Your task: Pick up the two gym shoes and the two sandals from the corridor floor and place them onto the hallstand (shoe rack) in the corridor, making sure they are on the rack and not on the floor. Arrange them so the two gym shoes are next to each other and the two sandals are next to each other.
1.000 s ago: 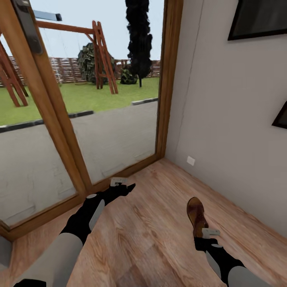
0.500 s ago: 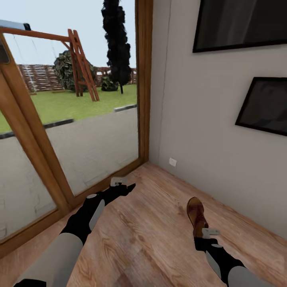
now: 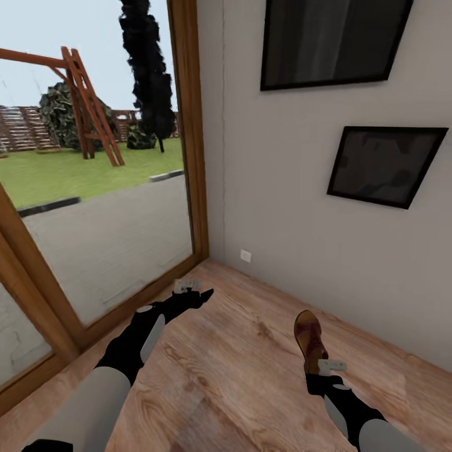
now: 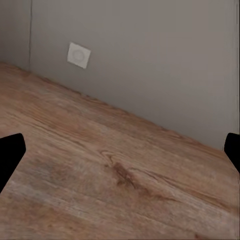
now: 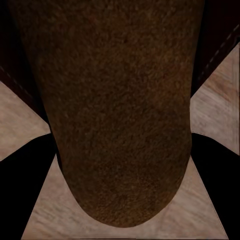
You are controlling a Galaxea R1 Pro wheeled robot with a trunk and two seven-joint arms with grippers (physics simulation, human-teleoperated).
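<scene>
One dark brown sandal [image 3: 309, 339] is held out over the wood-plank corridor floor [image 3: 238, 376], with my right gripper [image 3: 316, 371] shut on its near end. In the right wrist view the sandal's sole [image 5: 120, 110] spreads between the two black fingers [image 5: 25, 195]. My left gripper [image 3: 204, 293] is stretched forward at the left, open and empty, its fingertips [image 4: 10, 155] far apart above bare planks. The second sandal, both gym shoes and the hallstand are out of view.
A glass door in a wooden frame [image 3: 188, 144] stands at the left, with a garden behind it. The pale wall [image 3: 282, 238] ahead and to the right carries two dark framed pictures [image 3: 383, 164] and a low white socket [image 3: 245, 255].
The whole picture has slid left, so the camera has turned right: the door has drifted away and more wall with pictures shows. Both arms and the sandal keep their places in the picture.
</scene>
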